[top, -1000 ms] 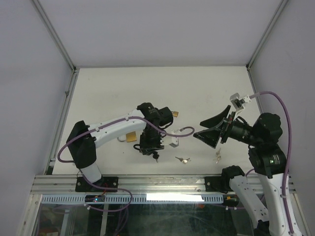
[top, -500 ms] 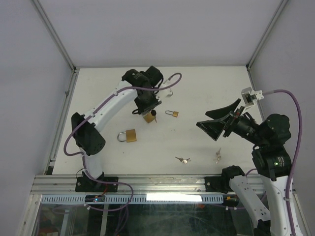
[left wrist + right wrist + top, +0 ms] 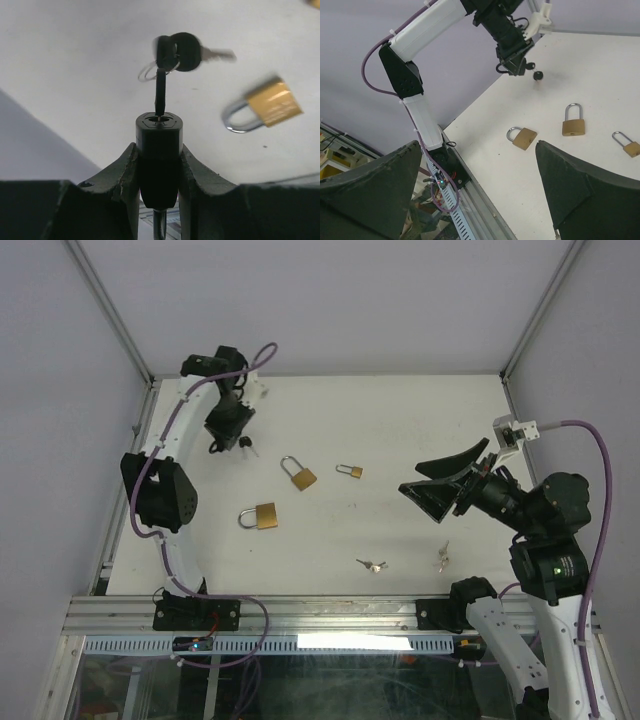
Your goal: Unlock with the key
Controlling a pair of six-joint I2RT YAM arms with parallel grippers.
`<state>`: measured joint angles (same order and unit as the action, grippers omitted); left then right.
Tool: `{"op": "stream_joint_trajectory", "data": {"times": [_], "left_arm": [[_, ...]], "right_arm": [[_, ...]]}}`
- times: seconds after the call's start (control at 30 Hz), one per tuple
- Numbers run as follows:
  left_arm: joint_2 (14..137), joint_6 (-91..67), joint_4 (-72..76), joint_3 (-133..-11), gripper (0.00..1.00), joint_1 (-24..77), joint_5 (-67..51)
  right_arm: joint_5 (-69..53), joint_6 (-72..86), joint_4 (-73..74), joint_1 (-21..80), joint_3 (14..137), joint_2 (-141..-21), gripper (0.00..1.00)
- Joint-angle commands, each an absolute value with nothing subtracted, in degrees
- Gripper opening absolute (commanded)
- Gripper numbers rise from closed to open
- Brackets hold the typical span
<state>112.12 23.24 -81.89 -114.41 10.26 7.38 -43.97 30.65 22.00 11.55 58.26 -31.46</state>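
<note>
Left gripper clenched on the lock, I feared the key poking out beyond my fingertips might slip free if the bunch swung.

Left wrist view: the brass padlock on the bench is smeared with blur, and so is the spare key hanging off the ring. The black lock is half hidden between the fingers of the left hand, its shackle cut off at the bottom edge. From above, the loose keys are small but can be made out. Right wrist view: the small padlock is clipped by the right edge.
</note>
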Motion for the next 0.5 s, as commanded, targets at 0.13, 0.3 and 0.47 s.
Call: {"op": "stream_joint_trajectory", "data": {"times": [0.13,0.3,0.47], "left_arm": [[102.6,23.7,-83.0,-110.4,0.00,23.0,-4.6],[98.9,25.0,-83.0,-110.3,0.00,35.2,-15.3],[97.7,27.6,-82.9,-113.5,0.00,45.0,-24.6]], "right_arm": [[-47.8,29.9,17.7,11.7,56.6,-32.5,0.99],[-49.7,28.6,13.0,11.7,51.7,-31.7,0.99],[-52.6,26.4,1.8,11.7,44.3,-30.6,0.93]]}}
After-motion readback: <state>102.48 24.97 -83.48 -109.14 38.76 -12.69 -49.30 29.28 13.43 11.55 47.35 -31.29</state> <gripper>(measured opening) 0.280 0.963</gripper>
